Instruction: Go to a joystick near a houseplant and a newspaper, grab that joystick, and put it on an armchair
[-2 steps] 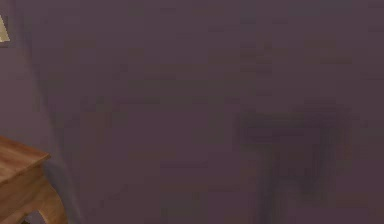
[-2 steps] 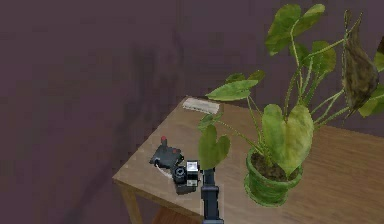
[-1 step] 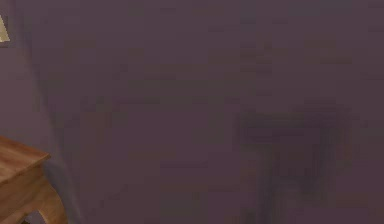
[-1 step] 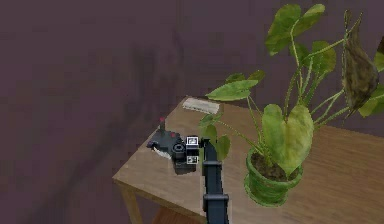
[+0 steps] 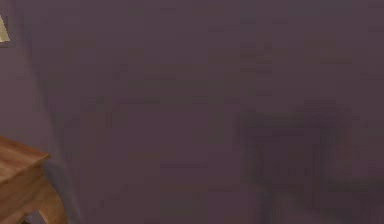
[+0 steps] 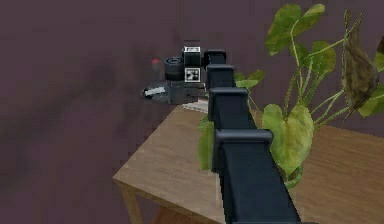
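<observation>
In the arm side view my dark arm reaches up from the bottom edge over a wooden table. At its far end, left of the white marker squares, is the gripper, with the purple wall behind it. A small dark thing with a red tip, which fits the joystick, hangs at the gripper's far end above the table's far edge, so the gripper holds it. A houseplant with big green leaves stands on the table to the arm's right.
In the forward view a plain purple wall stands close ahead. A wooden table corner juts in at the bottom left. The corner of a framed picture hangs at the top left.
</observation>
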Available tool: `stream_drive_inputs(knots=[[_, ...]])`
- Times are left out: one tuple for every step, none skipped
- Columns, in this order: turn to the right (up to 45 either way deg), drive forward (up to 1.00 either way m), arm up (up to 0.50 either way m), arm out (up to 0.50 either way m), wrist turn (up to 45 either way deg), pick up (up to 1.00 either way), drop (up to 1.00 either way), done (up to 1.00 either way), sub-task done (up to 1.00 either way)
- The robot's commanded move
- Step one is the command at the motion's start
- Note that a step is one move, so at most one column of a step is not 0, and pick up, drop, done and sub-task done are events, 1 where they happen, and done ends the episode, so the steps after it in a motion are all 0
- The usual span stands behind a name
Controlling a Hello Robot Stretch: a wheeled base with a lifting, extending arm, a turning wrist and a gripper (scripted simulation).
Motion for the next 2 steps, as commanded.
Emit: stream_drive_inputs(knots=[[0.0,0.0,0.0,0.0,-45.0,0.0,0.0,0.0,0.0],[0.0,0.0,0.0,0.0,-45.0,0.0,0.0,0.0,0.0]])
